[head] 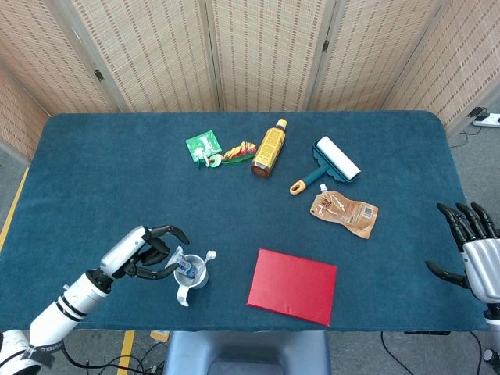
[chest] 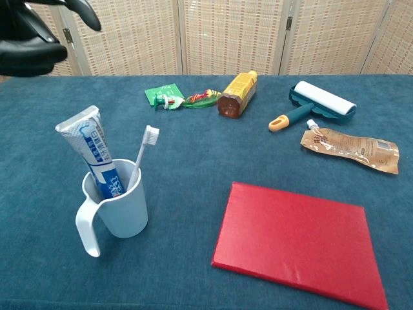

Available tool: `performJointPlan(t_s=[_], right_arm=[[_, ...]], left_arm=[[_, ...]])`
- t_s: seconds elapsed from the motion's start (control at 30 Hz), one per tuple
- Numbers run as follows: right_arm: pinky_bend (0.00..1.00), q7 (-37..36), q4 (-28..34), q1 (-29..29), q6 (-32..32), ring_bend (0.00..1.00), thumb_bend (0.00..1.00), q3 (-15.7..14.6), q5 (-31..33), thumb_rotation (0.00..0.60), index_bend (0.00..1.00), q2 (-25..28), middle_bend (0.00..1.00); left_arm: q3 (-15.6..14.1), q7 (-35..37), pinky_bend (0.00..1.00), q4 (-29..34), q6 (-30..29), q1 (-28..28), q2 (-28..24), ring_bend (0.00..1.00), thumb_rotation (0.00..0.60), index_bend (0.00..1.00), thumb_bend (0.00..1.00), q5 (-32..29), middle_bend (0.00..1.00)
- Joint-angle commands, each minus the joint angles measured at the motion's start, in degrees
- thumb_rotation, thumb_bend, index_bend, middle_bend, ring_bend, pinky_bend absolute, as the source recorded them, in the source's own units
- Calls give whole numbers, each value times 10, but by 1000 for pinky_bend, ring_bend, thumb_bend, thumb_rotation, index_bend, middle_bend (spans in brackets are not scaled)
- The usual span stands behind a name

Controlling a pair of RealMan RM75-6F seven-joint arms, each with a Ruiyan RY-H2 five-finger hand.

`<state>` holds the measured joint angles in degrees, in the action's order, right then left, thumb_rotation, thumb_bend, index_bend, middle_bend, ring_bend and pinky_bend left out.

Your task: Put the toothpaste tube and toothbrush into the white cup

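Observation:
The white cup (chest: 122, 210) (head: 194, 277) stands near the table's front left, its handle toward the front. A blue and white toothpaste tube (chest: 93, 152) stands in it, leaning left. A white toothbrush (chest: 143, 156) leans in it too, bristles up. My left hand (head: 144, 251) (chest: 35, 29) hovers open to the left of the cup, above it, touching nothing. My right hand (head: 473, 250) is open at the table's right edge, far from the cup.
A red book (chest: 295, 245) lies right of the cup. At the back are a green packet (chest: 161, 97), a brown bottle (chest: 236, 93), a lint roller (chest: 316, 103) and a brown pouch (chest: 352, 148).

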<state>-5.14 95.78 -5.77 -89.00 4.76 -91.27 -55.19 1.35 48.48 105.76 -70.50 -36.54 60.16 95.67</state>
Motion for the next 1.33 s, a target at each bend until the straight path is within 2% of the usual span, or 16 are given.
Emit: performJointPlan(t_s=[0.03,0.2,0.3,0.37,0.47,0.67,0.77,0.9,1.1,1.33], right_arm=[[83,0,0,0,-1,103,38,0,-1,600,11,0,178],[83,0,0,0,2,103,38,-1,0,600,11,0,178],[84,2,-1,-2,9,103,38,-3,-1,600,11,0,178],[84,3,-2,-4,13,103,38,-4,-1,600,11,0,178],[84,3,-3,-6,17,103,42,-5,-1,600,11,0,178],[84,0,-9,-12,34,103,69,-8,0,600,11,0,178],[84,-6,-14,-15,41,103,78,-11,-1,600,11,0,178],[84,-24,-23,-19,47,103,82,-15,-6,600,11,-5,178],[84,-36,-39,-22,55,103,82,-21,-10,600,11,-19,178],[84,-24,-39,-14,50,103,82,-24,1,600,11,-34,178]], left_arm=[[13,9,1000,-6,-10,10,-18,935,600,400,409,-24,1000],[40,-6,1000,-37,-20,29,-16,848,600,410,409,-102,934],[51,-58,978,-70,-20,43,-3,758,600,429,409,-152,857],[50,-96,927,-89,-14,49,1,691,600,434,409,-173,804],[40,-160,772,-123,-7,59,6,579,600,428,410,-185,729],[29,-299,581,-170,-31,94,33,445,600,387,409,-218,599],[29,-360,492,-184,-55,116,46,402,600,364,406,-237,556],[20,-407,451,-182,-84,149,50,372,600,344,405,-242,520],[2,-462,445,-157,-136,195,53,360,600,337,404,-222,503],[-6,-490,435,-114,-180,233,51,359,600,334,405,-190,499]])
